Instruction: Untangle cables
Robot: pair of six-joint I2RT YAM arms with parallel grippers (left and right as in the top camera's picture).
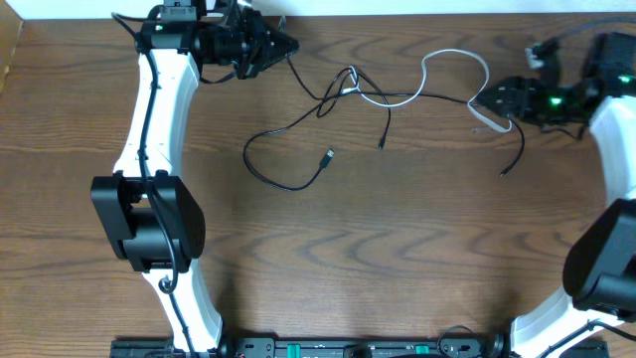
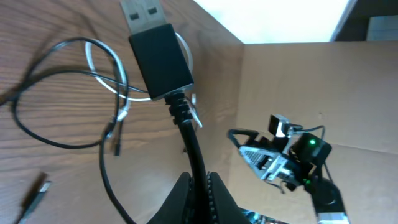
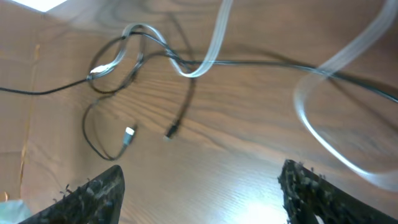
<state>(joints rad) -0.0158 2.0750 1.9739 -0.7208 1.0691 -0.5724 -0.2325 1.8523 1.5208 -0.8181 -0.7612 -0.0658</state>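
Observation:
The black cable [image 2: 186,134] is pinched just behind its USB plug [image 2: 155,53] by my left gripper [image 2: 200,186], which is shut on it at the table's back left [image 1: 283,45]. From there it runs to a knot [image 1: 350,85] where it crosses the white cable [image 1: 457,53], then loops to a small plug [image 1: 329,155]. My right gripper [image 3: 202,193] stands open above the wood at the back right [image 1: 492,99], nothing between its fingers [image 3: 93,193]. The white cable [image 3: 214,37] curves just beyond them, blurred.
A white wall [image 2: 280,81] stands along the table's back edge. The right arm [image 2: 292,155] shows in the left wrist view. Both arm bases sit at the front edge [image 1: 149,229]. Another black cable end [image 1: 504,174] lies near the right arm.

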